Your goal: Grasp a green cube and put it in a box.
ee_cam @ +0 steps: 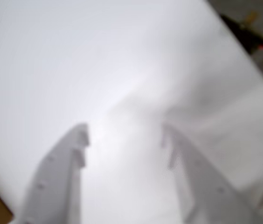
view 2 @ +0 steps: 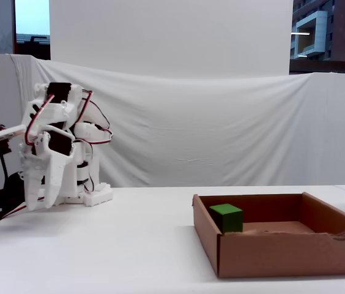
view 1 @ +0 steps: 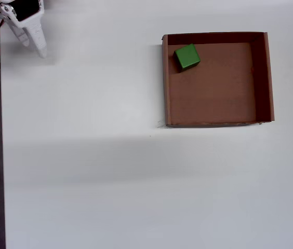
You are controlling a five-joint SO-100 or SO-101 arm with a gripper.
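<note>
**Green cube sits in box, arm folded far off**

In the overhead view we see the green cube [view 1: 187,57] resting inside the box [view 1: 218,123], near its corner at about 11 o'clock. The gripper [view 1: 36,47] hangs well apart from it, toward 10 o'clock of the white table [view 1: 84,181]. The blurred wrist view shows its jaws spread with only table between them. We can read no writing or labels anywhere.

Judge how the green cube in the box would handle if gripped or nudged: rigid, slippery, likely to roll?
The green cube looks solid and flat-faced, so it would probably stay rigid and slide rather than roll. Its matte faces suggest decent grip. Sitting near a corner of the box, it may jam against the walls when pushed.
</note>
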